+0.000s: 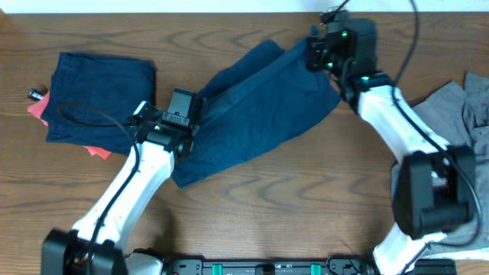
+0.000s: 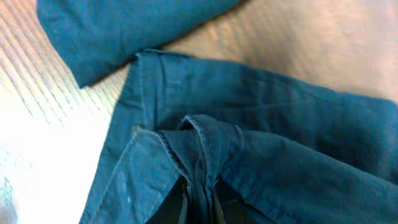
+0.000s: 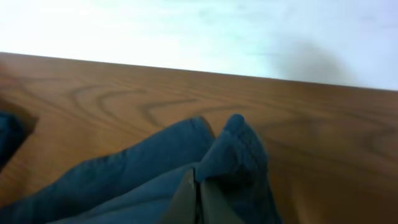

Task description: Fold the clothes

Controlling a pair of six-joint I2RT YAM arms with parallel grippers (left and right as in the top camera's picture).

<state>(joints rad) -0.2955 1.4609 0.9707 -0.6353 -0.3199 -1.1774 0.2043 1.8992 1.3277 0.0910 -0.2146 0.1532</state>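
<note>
Large dark navy-blue shorts (image 1: 263,111) lie stretched across the middle of the table. My left gripper (image 1: 182,114) is shut on a pinched fold of the shorts (image 2: 205,155) at their left end. My right gripper (image 1: 325,50) is shut on the shorts' far right corner (image 3: 233,146) near the table's back edge. A second navy garment (image 1: 95,95) lies folded at the far left. A coral-red garment (image 1: 98,151) peeks from under it. A light grey garment (image 1: 458,107) lies at the right edge.
A small dark object (image 1: 36,95) sits at the far left by the folded navy garment. The table's back edge (image 3: 249,74) runs just beyond my right gripper. Bare wood (image 1: 290,198) shows in front of the shorts.
</note>
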